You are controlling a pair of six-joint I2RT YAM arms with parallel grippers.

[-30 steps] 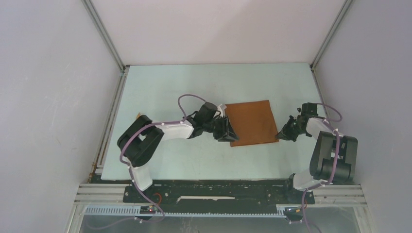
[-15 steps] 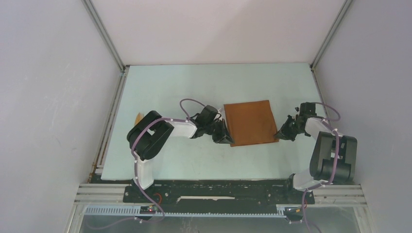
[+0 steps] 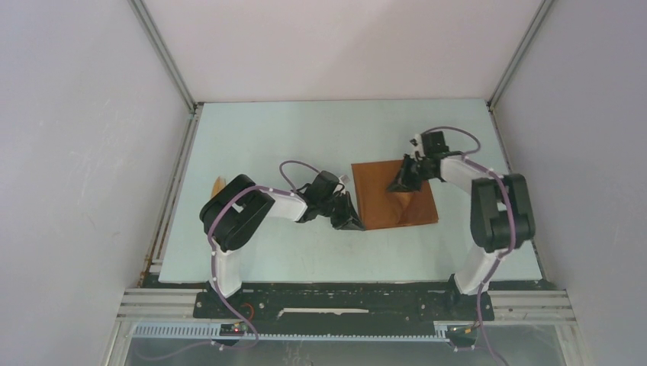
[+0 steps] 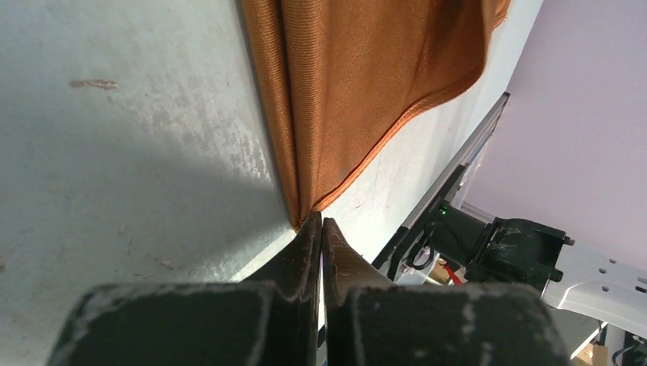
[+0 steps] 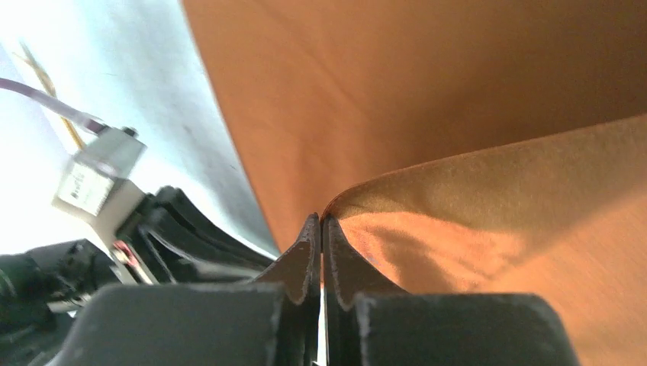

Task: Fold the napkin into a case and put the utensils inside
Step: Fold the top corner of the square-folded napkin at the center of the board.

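The napkin [image 3: 391, 204] sits mid-worktop, already folded into a layered square, a further fold under way. The left end effector [image 3: 352, 223] is pinched shut on its 7 o'clock corner, and the right end effector [image 3: 398, 185] is pinched shut on a raised bit near the middle. There is no case yet, and the utensils [image 3: 218, 184] lie far off at 9 o'clock.

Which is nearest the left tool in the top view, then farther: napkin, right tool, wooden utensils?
From the left tool:
1. napkin, corner gripped there.
2. right tool, to the right, over the napkin.
3. wooden utensils, at the table left edge.
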